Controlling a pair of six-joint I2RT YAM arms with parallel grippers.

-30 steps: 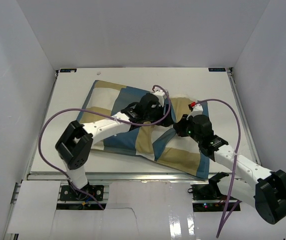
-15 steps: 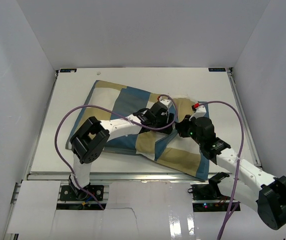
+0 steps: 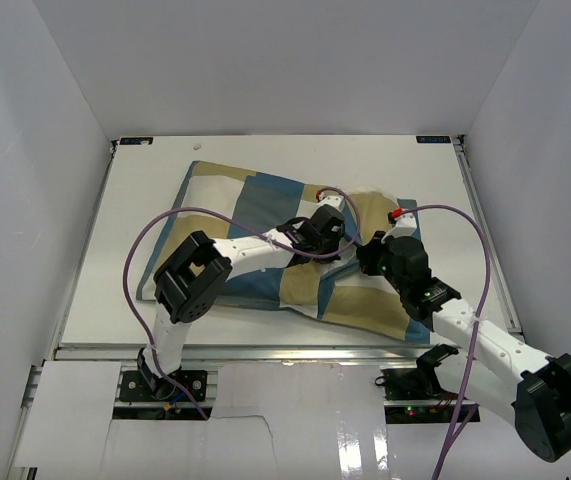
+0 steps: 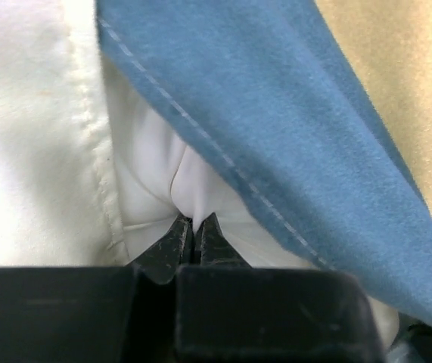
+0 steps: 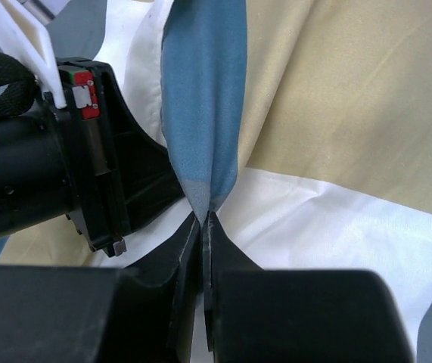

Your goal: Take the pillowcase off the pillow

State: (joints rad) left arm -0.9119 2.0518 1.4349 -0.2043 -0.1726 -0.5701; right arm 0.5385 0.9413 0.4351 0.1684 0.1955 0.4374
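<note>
The blue, tan and cream checked pillowcase [image 3: 235, 205] lies spread across the table. My left gripper [image 3: 337, 240] reaches in under a blue hemmed edge [image 4: 276, 113] of the pillowcase. There it [image 4: 193, 223] is shut on a pinch of the white pillow [image 4: 147, 166]. Close beside it, my right gripper [image 3: 365, 250] is shut on a raised blue fold of the pillowcase [image 5: 200, 113], the fold rising from its tips [image 5: 203, 215]. The left gripper's black body [image 5: 87, 174] shows just left of that fold. Most of the pillow is hidden inside the cover.
The white table [image 3: 125, 260] is boxed in by white walls on the left, back and right. Purple cables [image 3: 165, 220] loop above both arms. The table's front edge [image 3: 265, 350] runs just beyond the arm bases.
My left gripper moved down to the cover's opening and went from open to shut on white fabric. The cover's near right corner has shifted right and back. The right gripper stayed shut on its fold.
</note>
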